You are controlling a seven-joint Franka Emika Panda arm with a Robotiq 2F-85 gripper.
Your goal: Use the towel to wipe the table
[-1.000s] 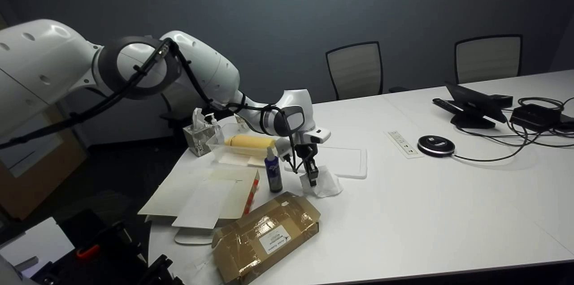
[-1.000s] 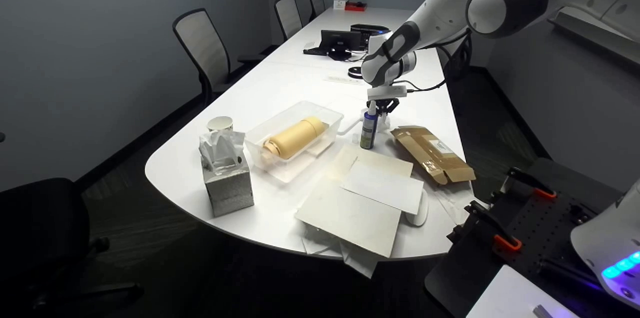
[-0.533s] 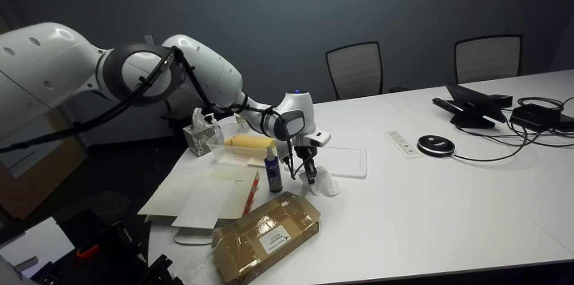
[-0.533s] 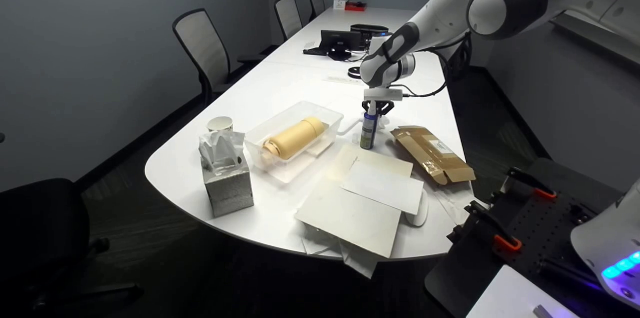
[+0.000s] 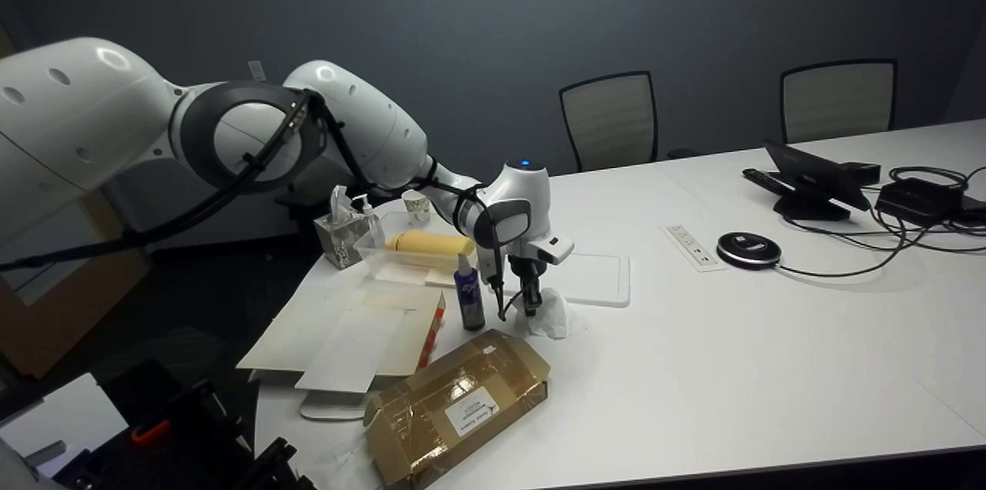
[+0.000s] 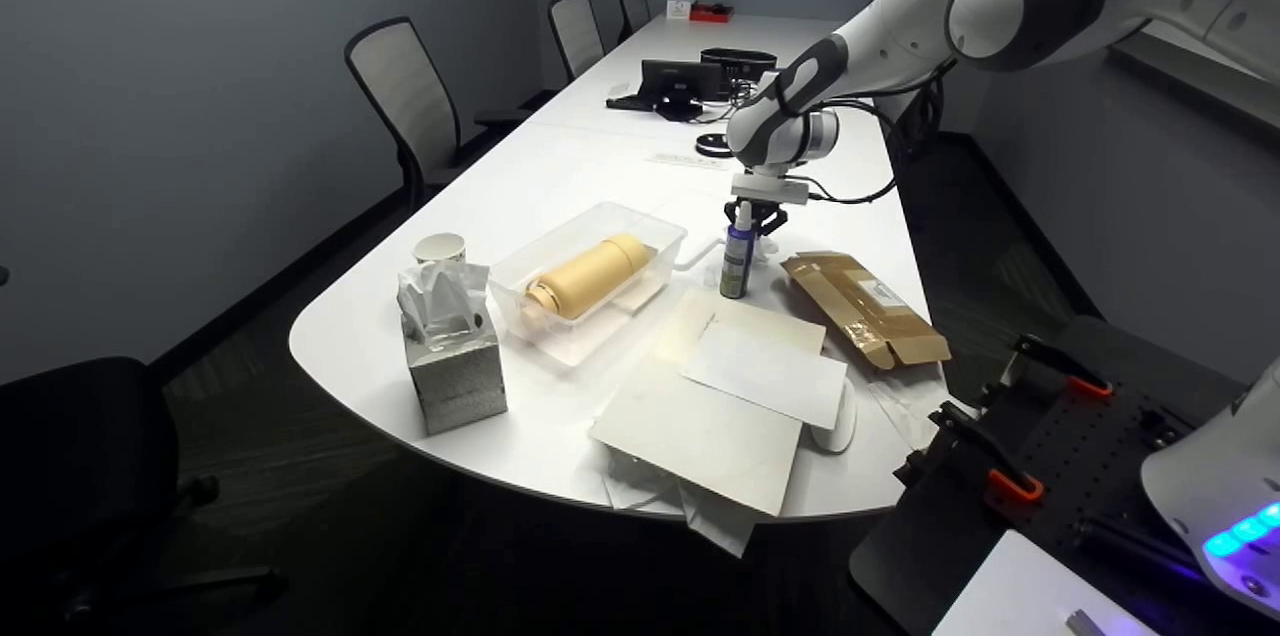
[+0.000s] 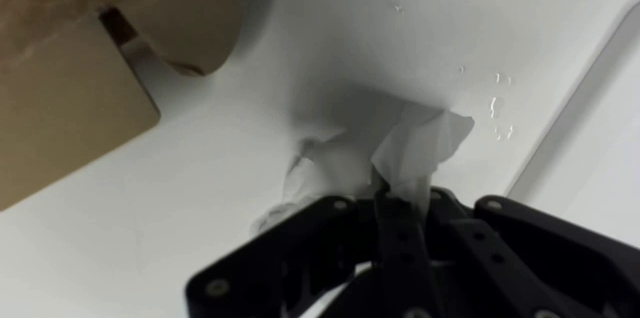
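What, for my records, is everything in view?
Smooth table: 1, white, centre
Crumpled towel: 1, white, in gripper
Plastic spray bottle: 1, blue, beside towel
Rectangular plastic bin: 1, clear, table
Cylindrical bottle: 1, yellow, in bin
Tissue box: 1, grey, near bin
Patterned cup: 1, white, near bin
Cardboard box: 1, brown, table's edge
Flat sheets: several, pale, table end
Framed board: 1, white, near towel
Outlet strip: 1, white, table
Round device: 1, black, table
Tilted screen: 1, black, table
Cables: several, black, table
Mesh chairs: 3+, grey, alongside
Arm: 1, white, overhead
Gripper: 1, black, arm's end
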